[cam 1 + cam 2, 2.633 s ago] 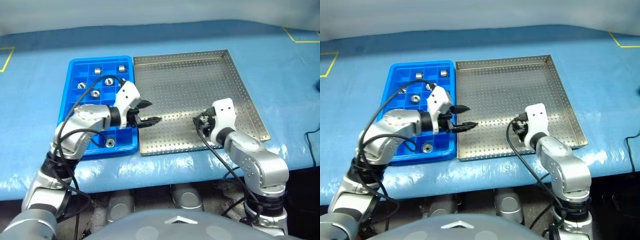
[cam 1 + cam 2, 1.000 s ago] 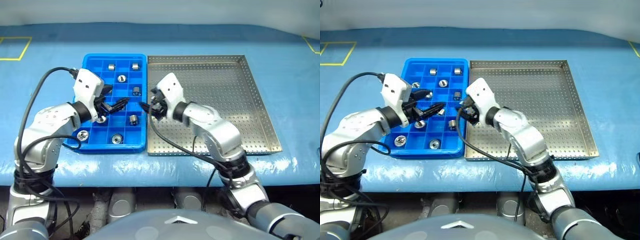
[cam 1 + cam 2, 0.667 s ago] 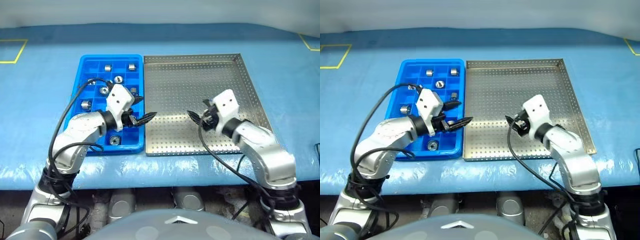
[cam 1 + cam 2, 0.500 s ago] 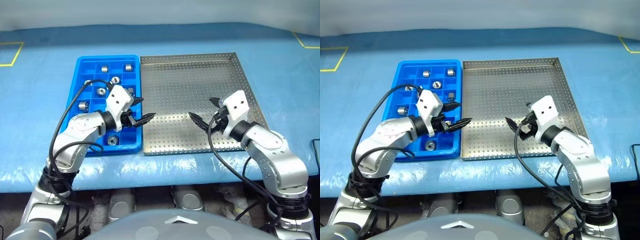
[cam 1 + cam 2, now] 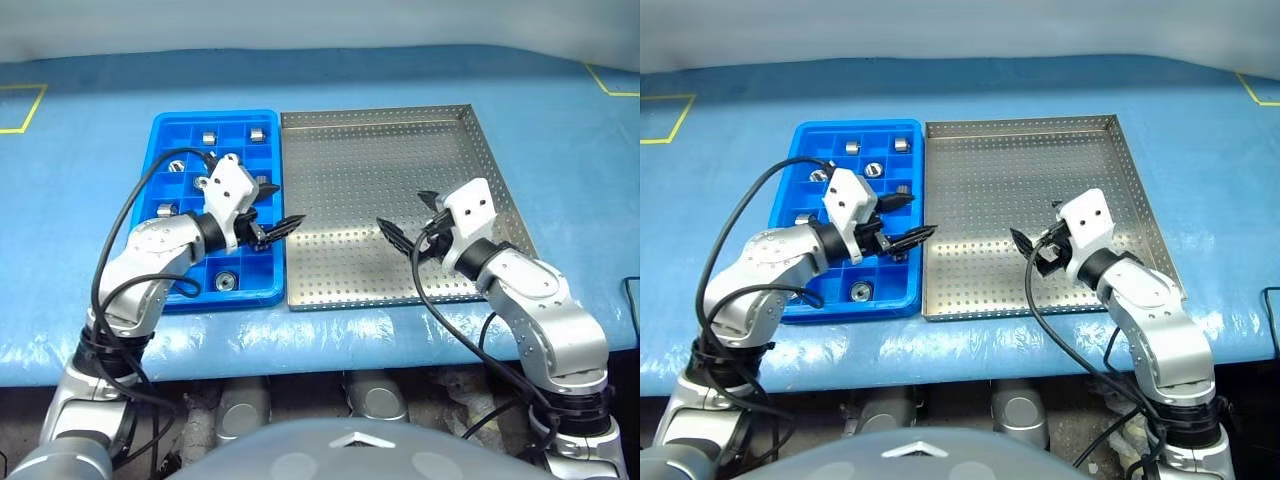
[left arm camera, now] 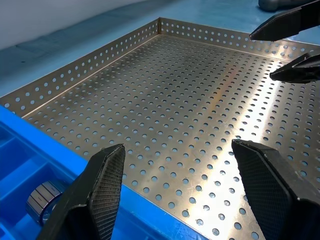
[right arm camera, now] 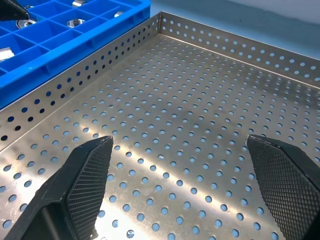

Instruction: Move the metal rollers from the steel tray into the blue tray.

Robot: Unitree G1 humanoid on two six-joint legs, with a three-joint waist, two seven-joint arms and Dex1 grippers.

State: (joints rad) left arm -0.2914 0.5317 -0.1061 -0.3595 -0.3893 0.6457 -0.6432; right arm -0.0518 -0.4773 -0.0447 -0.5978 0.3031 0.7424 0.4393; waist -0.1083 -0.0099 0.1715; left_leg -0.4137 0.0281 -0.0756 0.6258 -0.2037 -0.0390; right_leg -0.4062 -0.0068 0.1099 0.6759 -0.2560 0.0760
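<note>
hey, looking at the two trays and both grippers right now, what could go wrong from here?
1. The steel tray shows no rollers on its floor, so another pick there would likely close on nothing.
2. The left gripper and right gripper, both open, point toward each other over that tray; further reaching might make them collide.
3. The left gripper hangs near the blue tray edge and could nudge it.

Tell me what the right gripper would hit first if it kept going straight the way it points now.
Most likely the perforated floor of the steel tray. The right gripper is open, empty and angled slightly down over it, toward the blue tray. If it cleared the floor, the tray's wall on that side comes next; depth is unclear.
</note>
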